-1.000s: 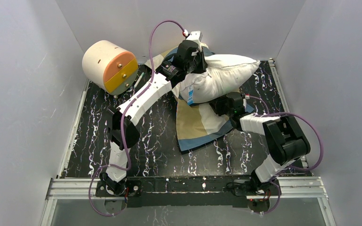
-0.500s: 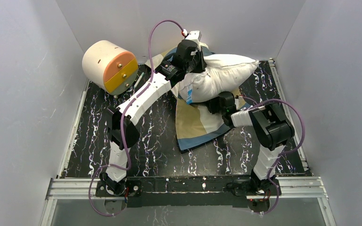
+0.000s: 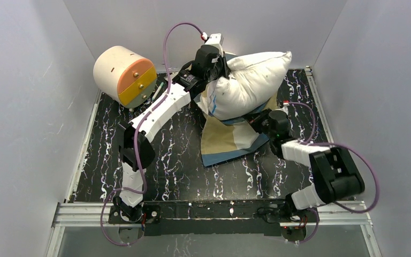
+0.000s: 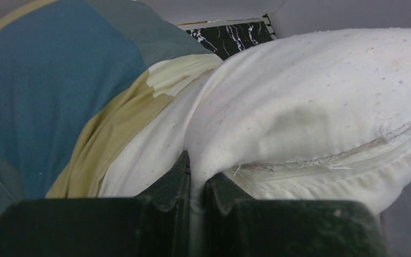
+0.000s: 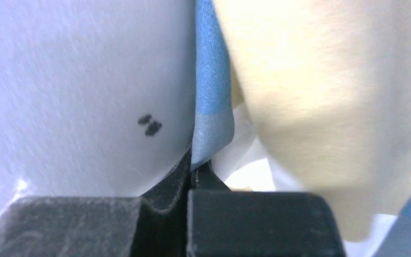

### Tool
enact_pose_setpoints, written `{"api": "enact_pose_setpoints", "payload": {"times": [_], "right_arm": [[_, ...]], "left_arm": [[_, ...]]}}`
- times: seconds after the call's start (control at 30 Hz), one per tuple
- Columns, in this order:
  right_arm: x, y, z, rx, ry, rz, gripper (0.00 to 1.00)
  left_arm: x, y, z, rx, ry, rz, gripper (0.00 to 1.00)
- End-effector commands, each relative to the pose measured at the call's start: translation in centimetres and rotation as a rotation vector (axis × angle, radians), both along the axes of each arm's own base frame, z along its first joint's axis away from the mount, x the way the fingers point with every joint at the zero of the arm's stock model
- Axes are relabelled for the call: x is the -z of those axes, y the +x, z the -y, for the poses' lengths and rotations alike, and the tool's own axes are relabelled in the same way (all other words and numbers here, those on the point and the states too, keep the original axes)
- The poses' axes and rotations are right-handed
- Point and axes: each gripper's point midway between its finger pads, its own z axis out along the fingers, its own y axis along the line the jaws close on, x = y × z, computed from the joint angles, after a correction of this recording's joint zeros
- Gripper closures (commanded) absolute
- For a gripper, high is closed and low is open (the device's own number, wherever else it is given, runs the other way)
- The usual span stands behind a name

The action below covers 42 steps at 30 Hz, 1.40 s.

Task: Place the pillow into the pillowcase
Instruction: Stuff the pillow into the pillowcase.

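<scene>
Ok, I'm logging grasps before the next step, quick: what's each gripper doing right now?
Left gripper: closed, pinching the pillow near its seam.
Right gripper: closed on a blue edge of the pillowcase.

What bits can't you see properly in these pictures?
Top view: whether the pillow is partly inside the pillowcase; the pillow covers that spot.
Right wrist view: dark mark on white cloth, too blurred to identify.
Left wrist view: pillow's far end, cut off by the right edge.
</scene>
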Motion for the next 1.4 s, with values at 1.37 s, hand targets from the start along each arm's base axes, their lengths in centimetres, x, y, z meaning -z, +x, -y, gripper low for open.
{"api": "enact_pose_setpoints", "payload": {"times": [1.37], "right_arm": [[-18.9,-13.0,-2.9,-1.089,-0.047,0.549,0.99]], "left_arm": [[-10.0,-19.7,-2.5,0.019,0.235,0.184,1.00]]}}
